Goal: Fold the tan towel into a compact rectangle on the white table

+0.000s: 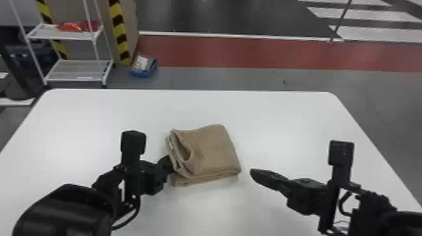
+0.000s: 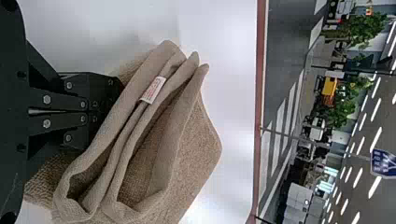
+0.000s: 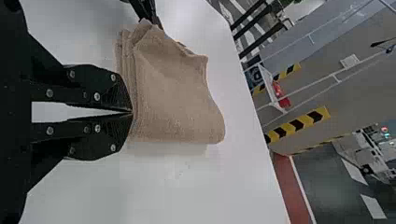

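A: Start at the claws. How does the left gripper (image 1: 169, 162) stand?
B: Its fingers are drawn together at the towel's left edge. The tips go out of sight behind the cloth in the left wrist view, so I can't tell whether they pinch any of it
A: And the right gripper (image 1: 255, 174)?
B: Closed, tip to tip, with nothing between. The head view has it apart from the towel, just off the right side
A: So the towel (image 1: 212, 150) lies between the two?
B: Yes, near the middle of the table, folded into a thick, roughly four-sided bundle, tilted a bit. The layers stack up along its near edge
A: Is it neat all round?
B: Not on the left. The folds gape there in a long loop, and the left wrist view shows a small white label (image 2: 153, 89) on one of them
A: What's it all resting on?
B: The white table (image 1: 282, 116), rounded at its far corners
A: And past that?
B: Beyond the far left corner, a white shelf rack (image 1: 75, 70) with a red item (image 1: 78, 26) on its upper shelf. To the right of the rack, a blue container (image 1: 143, 74) sits on the floor, near a post striped yellow and black (image 1: 118, 31)
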`<state>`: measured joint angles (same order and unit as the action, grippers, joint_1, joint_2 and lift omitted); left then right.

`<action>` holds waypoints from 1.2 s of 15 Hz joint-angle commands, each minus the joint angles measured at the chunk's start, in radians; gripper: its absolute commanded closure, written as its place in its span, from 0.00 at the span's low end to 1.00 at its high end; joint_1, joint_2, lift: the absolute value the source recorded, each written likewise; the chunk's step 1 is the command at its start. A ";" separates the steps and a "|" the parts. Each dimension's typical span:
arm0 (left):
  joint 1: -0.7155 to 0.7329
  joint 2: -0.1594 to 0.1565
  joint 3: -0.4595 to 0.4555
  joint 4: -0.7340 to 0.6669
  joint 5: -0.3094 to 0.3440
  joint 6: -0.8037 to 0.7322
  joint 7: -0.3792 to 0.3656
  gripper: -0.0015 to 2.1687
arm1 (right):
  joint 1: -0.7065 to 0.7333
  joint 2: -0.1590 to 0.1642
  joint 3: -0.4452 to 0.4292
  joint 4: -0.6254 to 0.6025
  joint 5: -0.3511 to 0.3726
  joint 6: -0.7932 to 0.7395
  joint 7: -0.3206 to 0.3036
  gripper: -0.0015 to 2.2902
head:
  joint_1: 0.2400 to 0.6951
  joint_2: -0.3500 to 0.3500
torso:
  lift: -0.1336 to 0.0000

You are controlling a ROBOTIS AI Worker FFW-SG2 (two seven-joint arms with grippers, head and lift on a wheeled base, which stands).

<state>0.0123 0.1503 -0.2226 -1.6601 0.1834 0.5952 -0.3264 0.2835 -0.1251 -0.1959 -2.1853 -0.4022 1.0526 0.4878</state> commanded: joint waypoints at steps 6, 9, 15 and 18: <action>0.005 0.000 -0.001 -0.012 0.002 0.002 -0.002 0.79 | -0.047 0.004 0.050 0.167 0.008 -0.124 0.009 0.96 | 1.00 0.34 | 0.07; 0.014 0.002 0.003 -0.021 0.005 0.002 -0.002 0.79 | -0.089 0.005 0.076 0.239 0.008 -0.124 0.009 0.96 | 1.00 0.36 | 0.07; 0.069 0.011 0.035 -0.139 0.036 0.076 -0.026 0.79 | -0.227 0.013 0.112 0.374 0.022 -0.160 -0.041 0.95 | 1.00 0.38 | 0.07; 0.129 0.014 0.081 -0.224 0.038 0.122 -0.040 0.79 | -0.333 0.013 0.138 0.479 0.025 -0.185 -0.060 0.95 | 1.00 0.39 | 0.07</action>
<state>0.1114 0.1626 -0.1632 -1.8447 0.2207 0.6931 -0.3639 0.0031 -0.1120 -0.0713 -1.7593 -0.3784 0.8838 0.4312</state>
